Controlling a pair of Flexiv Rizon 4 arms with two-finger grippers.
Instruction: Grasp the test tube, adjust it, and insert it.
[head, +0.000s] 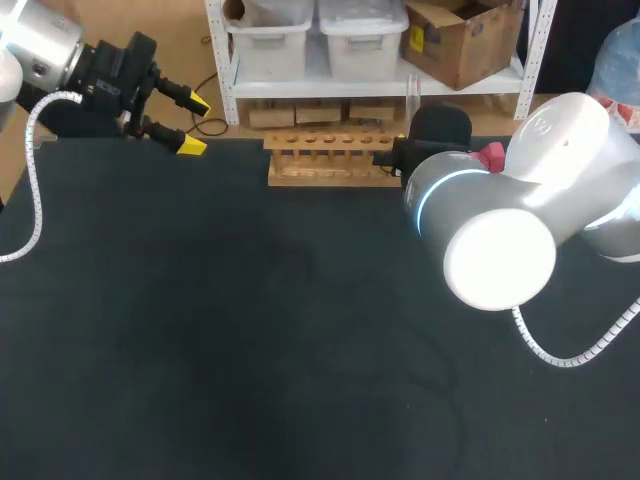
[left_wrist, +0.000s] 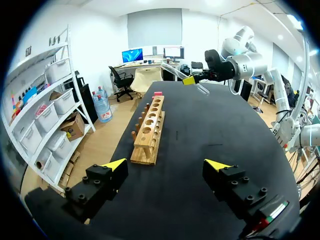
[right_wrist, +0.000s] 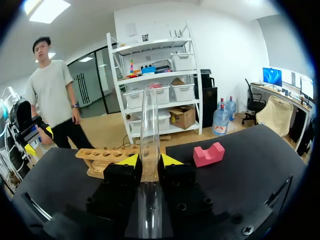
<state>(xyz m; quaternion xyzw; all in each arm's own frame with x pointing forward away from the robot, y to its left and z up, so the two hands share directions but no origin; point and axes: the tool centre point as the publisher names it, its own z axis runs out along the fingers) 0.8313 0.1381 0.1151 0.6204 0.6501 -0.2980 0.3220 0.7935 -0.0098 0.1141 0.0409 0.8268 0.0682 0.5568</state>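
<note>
A clear glass test tube (right_wrist: 149, 120) stands between the yellow tips of my right gripper (right_wrist: 150, 161), which is shut on it. The tube rises well above the fingers. In the left wrist view the same tube (left_wrist: 201, 89) hangs tilted in the right gripper (left_wrist: 191, 80), beyond the far end of the wooden rack (left_wrist: 149, 131). The rack (head: 330, 160) lies at the table's back edge with a row of empty holes. My right arm (head: 500, 220) hides its own fingers in the head view. My left gripper (head: 192, 123) is open at the back left, with nothing in it.
A pink notched block (right_wrist: 208, 154) lies on the black table beside the rack's right end, and it also shows behind the right arm as the pink block (head: 490, 156). The black tabletop (head: 250, 350) stretches forward from the rack.
</note>
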